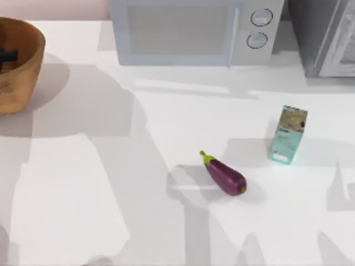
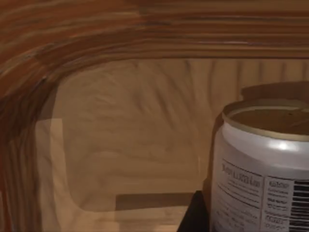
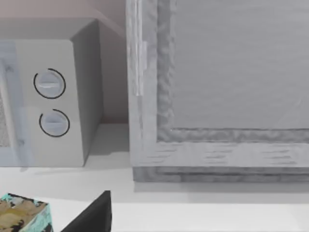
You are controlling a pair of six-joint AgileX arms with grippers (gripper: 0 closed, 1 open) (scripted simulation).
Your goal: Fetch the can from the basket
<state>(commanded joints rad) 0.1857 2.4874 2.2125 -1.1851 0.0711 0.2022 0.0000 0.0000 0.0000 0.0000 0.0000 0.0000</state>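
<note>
at the far left of the top view: the basket (image 1: 19, 61) sits at the table's left edge, cut off by the frame, with a dark piece of my left gripper (image 1: 6, 56) down inside it, because the can has to come out from within.
middle of the table: an eggplant (image 1: 224, 174) lies loose, and a teal carton (image 1: 287, 134) stands upright to its right, both well apart from the basket and out of my way.
back edge: a microwave (image 1: 191, 30) stands against the wall.
left wrist view: the can (image 2: 263, 166) stands upright on the basket floor, close beside a dark fingertip (image 2: 194, 215); the ribbed wall (image 2: 58, 38) curves around it. i cannot tell whether my fingers are spread or closed.
right wrist view: my right arm is idle, facing the microwave's dials (image 3: 49, 83) and a grey appliance (image 3: 217, 87); whether its fingers are parted or closed i cannot tell.
judgement: i am lined up to close on the can.
</note>
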